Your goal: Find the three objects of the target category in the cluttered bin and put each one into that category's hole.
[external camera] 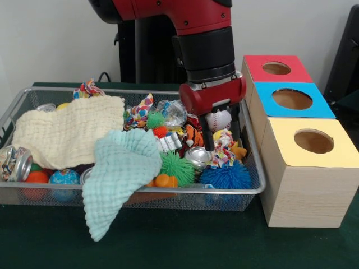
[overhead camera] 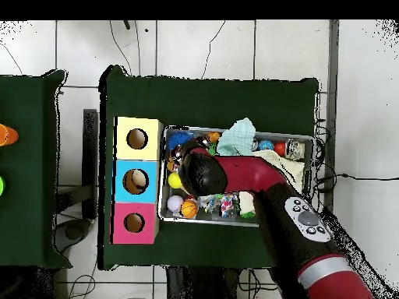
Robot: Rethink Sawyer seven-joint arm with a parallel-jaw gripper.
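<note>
Teal cloth point(external camera: 122, 174) overhangs the bin point(external camera: 168, 193) – fingers point(external camera: 221, 137) apart (arm hides them overhead).

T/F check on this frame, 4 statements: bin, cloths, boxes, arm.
1. The gripper is down in the wire bin, at the end nearest the boxes. True.
2. The mint cloth lies wholly inside the bin. False: it hangs over the front rim onto the table.
3. The yellow-topped box is nearest the front-view camera, then the blue box, then the red box. True.
4. The blue spiky ball sits in the red box's hole. False: it lies in the bin.
</note>
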